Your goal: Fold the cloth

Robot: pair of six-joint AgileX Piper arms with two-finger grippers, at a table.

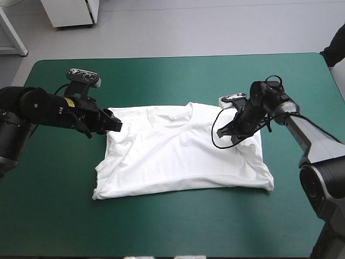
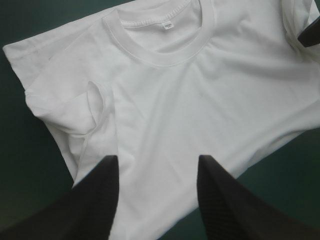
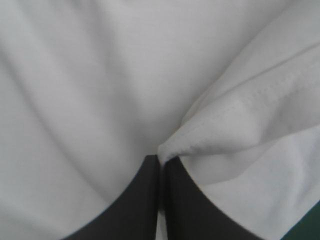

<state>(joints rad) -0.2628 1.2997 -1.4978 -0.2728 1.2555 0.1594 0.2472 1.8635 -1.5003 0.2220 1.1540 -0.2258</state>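
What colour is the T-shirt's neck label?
White; the label shows best in the left wrist view.

Teal-green table [image 1: 172, 232]; grey floor [image 1: 215, 27] & white cabinet [image 1: 73, 13] beyond.

The label [image 2: 168, 26] in the T-shirt [image 2: 200, 100] is too small to read.

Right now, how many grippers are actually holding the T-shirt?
1. The right gripper is shut on a fold at the right side of the T-shirt; the left gripper is open at the opposite side, holding nothing.
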